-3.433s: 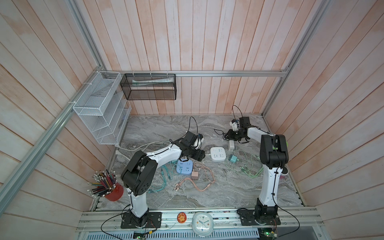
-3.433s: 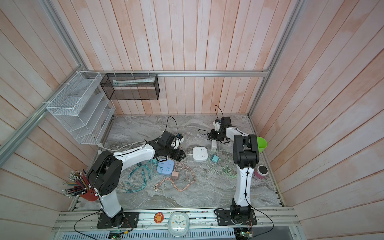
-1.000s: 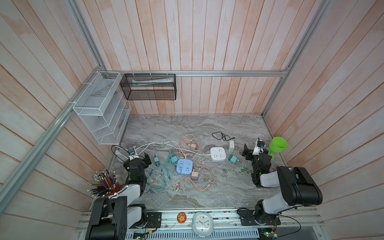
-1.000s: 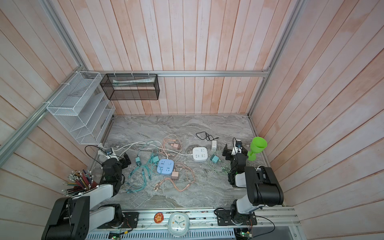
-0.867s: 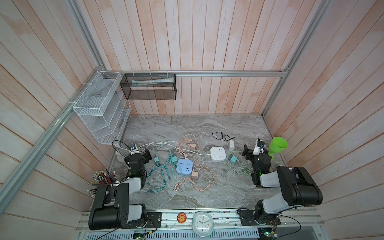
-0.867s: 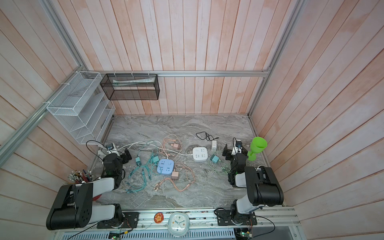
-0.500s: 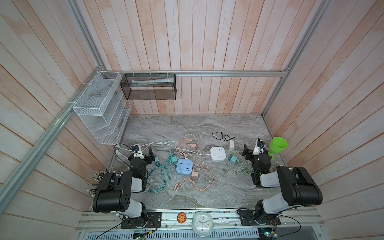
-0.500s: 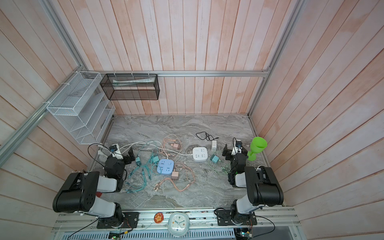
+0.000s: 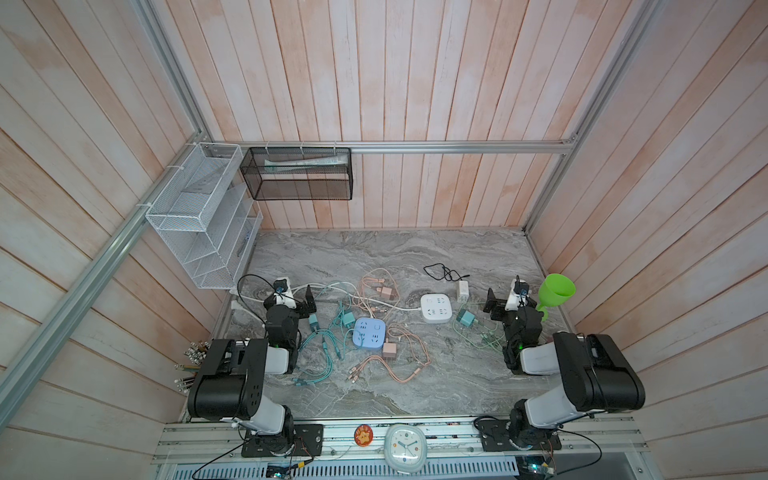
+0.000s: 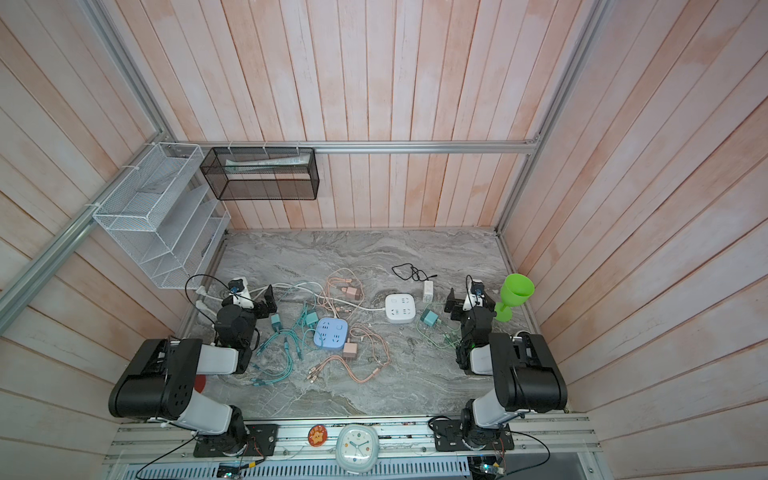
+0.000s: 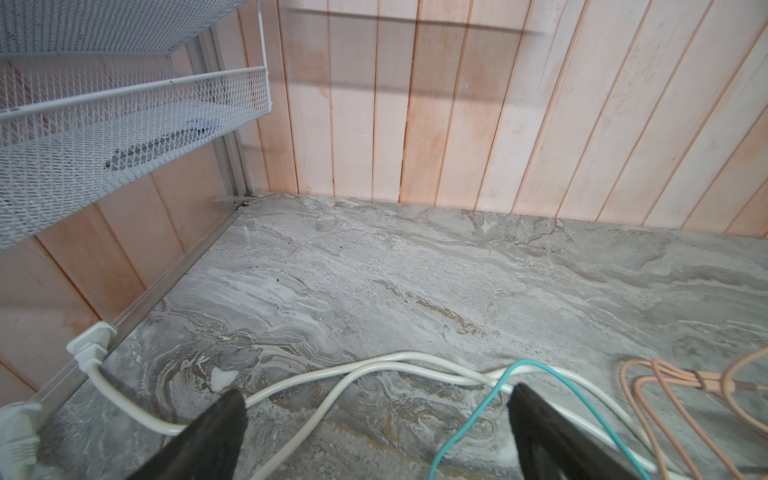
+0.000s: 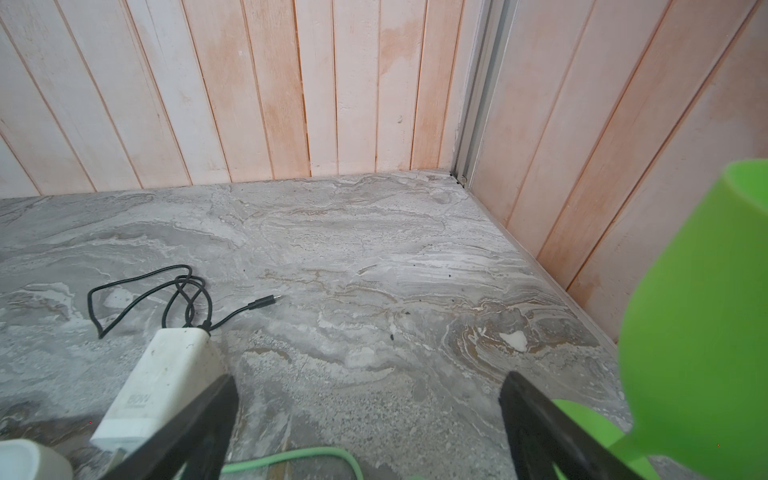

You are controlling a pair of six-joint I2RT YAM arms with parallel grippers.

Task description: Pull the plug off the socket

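Two sockets lie among loose cables in both top views: a white square socket (image 9: 435,308) (image 10: 400,308) and a blue one (image 9: 369,332) (image 10: 331,331). No plug stands in either top face. A pink plug (image 9: 389,351) rests against the blue socket's near edge, and a teal plug (image 9: 347,319) lies at its left. A white plug (image 9: 462,287) (image 12: 162,382) with a black cable (image 12: 178,291) lies behind the white socket. My left gripper (image 9: 301,299) (image 11: 376,392) is open above white cords (image 11: 353,365) at the left. My right gripper (image 9: 494,305) (image 12: 369,378) is open and empty, right of the white socket.
A green goblet (image 9: 555,293) (image 12: 698,332) stands close to the right gripper's right side. Two white wall plugs (image 11: 91,338) lie at the left table edge. A green plug (image 9: 465,319), pink cables (image 9: 399,365) and teal cables (image 9: 320,345) are spread about. A white mesh rack (image 9: 199,216) hangs on the left wall.
Since 3.4 s ago both arms have drawn back from the sockets to the table's front corners. Over the last second the left arm moved slightly forward and to the right; the right arm stayed still.
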